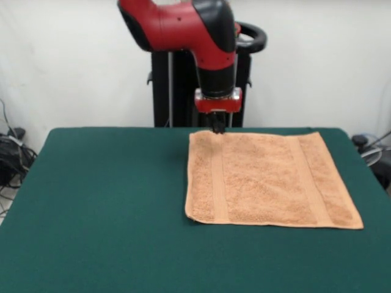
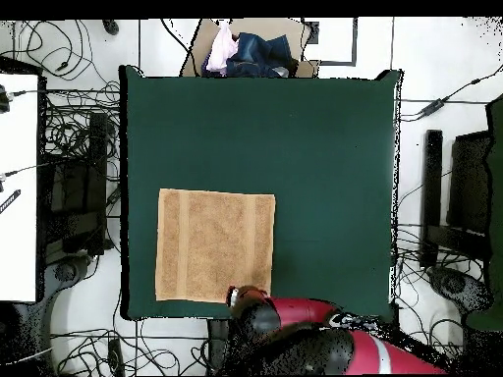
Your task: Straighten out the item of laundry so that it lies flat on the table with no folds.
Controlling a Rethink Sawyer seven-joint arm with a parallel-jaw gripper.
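Note:
The item of laundry point(image 1: 269, 180), a peach-orange terry towel with a woven band near two opposite edges, lies spread flat on the right half of the green table point(image 1: 91, 201). In the overhead view the towel point(image 2: 215, 245) sits square at the table's point(image 2: 314, 147) lower left, close to the edge. My gripper point(image 1: 218, 126) points straight down at the towel's far edge, near its left corner, at or just above the cloth. In the overhead view the red arm point(image 2: 295, 324) covers the gripper.
A cardboard box of clothes point(image 2: 251, 49) stands beyond the table's top edge in the overhead view. Cables and dark equipment point(image 2: 83, 187) lie on the floor on both sides. The black pedestal point(image 1: 177, 85) rises behind the table.

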